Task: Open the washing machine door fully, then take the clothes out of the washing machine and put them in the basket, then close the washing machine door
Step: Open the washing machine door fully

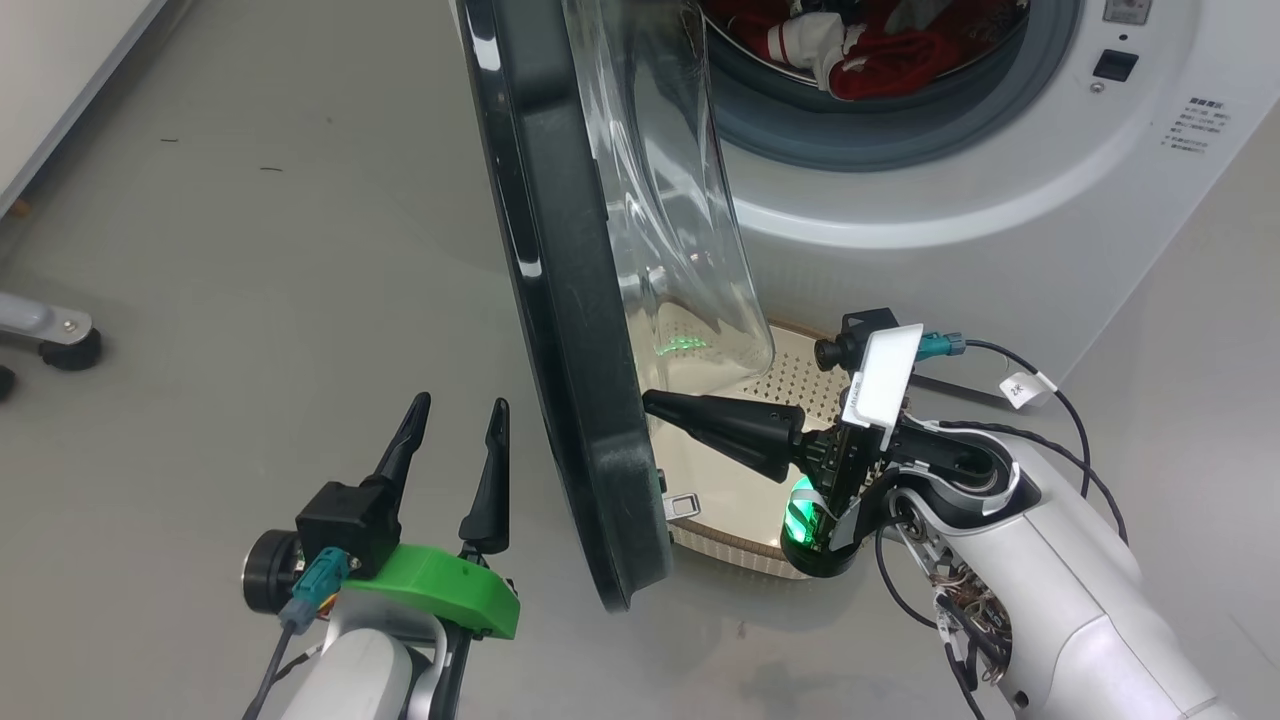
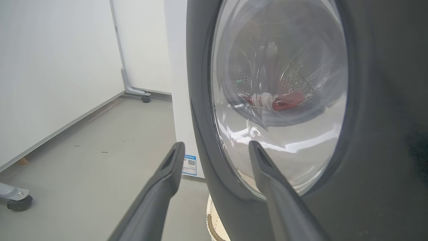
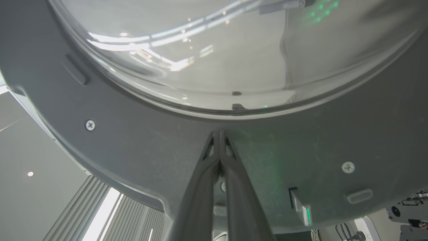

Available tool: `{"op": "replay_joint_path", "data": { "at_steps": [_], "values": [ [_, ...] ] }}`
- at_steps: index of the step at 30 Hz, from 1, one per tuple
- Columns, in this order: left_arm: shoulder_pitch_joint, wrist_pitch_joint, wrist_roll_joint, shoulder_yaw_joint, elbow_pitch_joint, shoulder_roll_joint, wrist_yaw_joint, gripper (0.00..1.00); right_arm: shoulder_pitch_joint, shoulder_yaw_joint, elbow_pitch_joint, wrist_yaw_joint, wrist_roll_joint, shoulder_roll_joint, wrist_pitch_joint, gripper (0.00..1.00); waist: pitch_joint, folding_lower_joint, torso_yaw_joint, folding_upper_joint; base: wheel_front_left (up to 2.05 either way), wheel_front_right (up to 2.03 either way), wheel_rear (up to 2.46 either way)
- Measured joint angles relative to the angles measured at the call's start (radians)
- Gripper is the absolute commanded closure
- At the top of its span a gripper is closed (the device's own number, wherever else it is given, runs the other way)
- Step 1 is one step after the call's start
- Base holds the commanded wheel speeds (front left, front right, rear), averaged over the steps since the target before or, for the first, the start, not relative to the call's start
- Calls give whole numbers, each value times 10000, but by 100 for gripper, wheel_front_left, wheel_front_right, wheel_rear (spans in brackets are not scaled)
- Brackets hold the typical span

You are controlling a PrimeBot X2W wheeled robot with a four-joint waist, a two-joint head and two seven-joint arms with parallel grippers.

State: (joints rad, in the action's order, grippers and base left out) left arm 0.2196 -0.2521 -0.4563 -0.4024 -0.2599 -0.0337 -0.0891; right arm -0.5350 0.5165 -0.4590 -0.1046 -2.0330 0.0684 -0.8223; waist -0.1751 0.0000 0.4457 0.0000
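Observation:
The washing machine door (image 1: 560, 300) stands partly open, edge-on to my head view, its clear glass bowl (image 1: 670, 200) bulging toward the white washing machine (image 1: 950, 200). Red and white clothes (image 1: 860, 45) lie in the drum. The cream basket (image 1: 760, 400) sits on the floor under the door, between door and machine. My right gripper (image 1: 650, 402) is shut, its tips against the door's grey inner face (image 3: 219, 132) just below the bowl. My left gripper (image 1: 462, 405) is open on the door's outer side, near its black rim (image 2: 200, 134), touching nothing. The clothes (image 2: 277, 100) show through the glass.
Grey floor spreads to the left of the door. A white wall panel (image 2: 50, 83) with castor feet (image 1: 60, 345) stands at the far left. A blue label sticker (image 2: 190, 164) marks the machine's side. Cables trail from my right wrist (image 1: 1040, 390).

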Motion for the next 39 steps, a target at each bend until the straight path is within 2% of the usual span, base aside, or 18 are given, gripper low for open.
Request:
{"op": "replay_joint_path", "data": {
  "at_steps": [8,18,19,20,21,22,30,39],
  "values": [
    [-67,-2,0,90,19,0,-40,0,214,-205,150,-75,-128,-25,407,100,-5,0,-108,0,0,0,0],
    [-112,0,2,176,25,0,-100,0,836,-1083,610,-117,44,96,1208,100,-24,0,-289,0,0,0,0],
    [-116,0,2,184,23,0,-102,0,911,-1177,681,-121,113,163,1331,95,-24,0,-310,0,0,0,0],
    [-120,0,2,186,21,0,-102,0,986,-1283,734,-140,171,244,1434,66,-22,0,-329,0,0,0,0],
    [-124,0,2,184,19,0,-102,0,1061,-1375,803,-167,238,343,1540,66,-20,0,-347,0,0,0,0],
    [-127,0,2,186,19,0,-102,0,1146,-1455,869,-167,334,447,1645,2,-18,0,-363,0,0,0,0],
    [-146,0,2,224,2,0,-115,0,1688,-2362,1693,-167,1501,963,2936,0,-12,0,-491,0,0,0,0],
    [-151,0,6,272,-67,0,-117,0,2598,-3020,2086,-167,4224,1881,5323,0,29,0,-617,0,0,0,0]
  ]
}}
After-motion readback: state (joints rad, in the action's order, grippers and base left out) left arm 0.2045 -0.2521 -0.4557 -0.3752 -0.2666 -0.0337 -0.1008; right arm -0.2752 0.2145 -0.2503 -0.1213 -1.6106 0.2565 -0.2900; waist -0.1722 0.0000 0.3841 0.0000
